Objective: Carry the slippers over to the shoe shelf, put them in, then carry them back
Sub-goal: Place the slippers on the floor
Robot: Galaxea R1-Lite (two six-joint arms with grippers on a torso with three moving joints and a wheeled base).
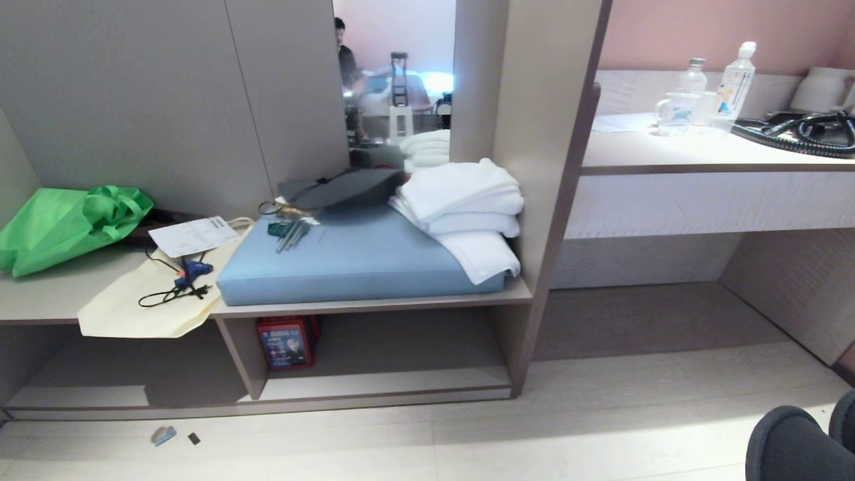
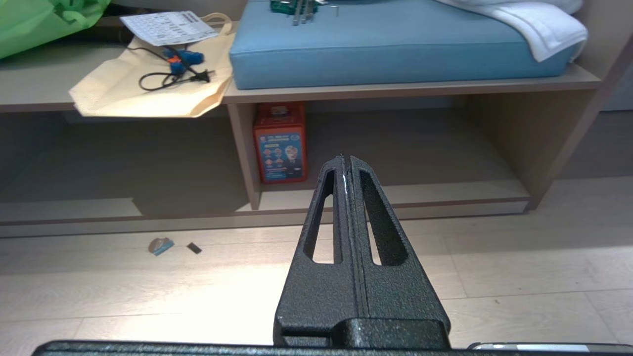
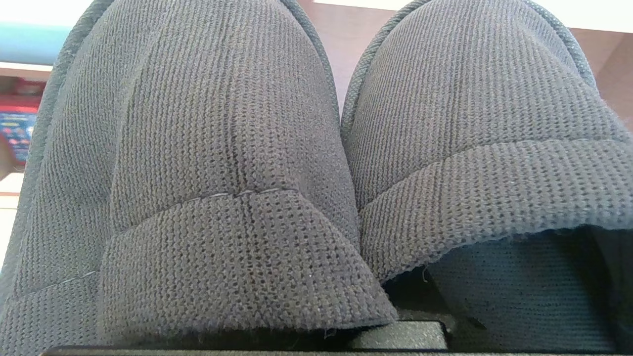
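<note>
The slippers (image 3: 316,163) sit side by side against the right wrist camera, filling its view; in the head view they show at the lower right corner, above the floor. The right gripper is clamped on them. The left gripper (image 2: 346,160), fingers together and empty, points toward the shoe shelf (image 1: 407,361), which holds a red box (image 1: 287,342).

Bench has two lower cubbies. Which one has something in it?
The shoe shelf, the cubby under the blue seat cushion: a red box stands at its left end. The neighbouring cubby looks bare.
</note>
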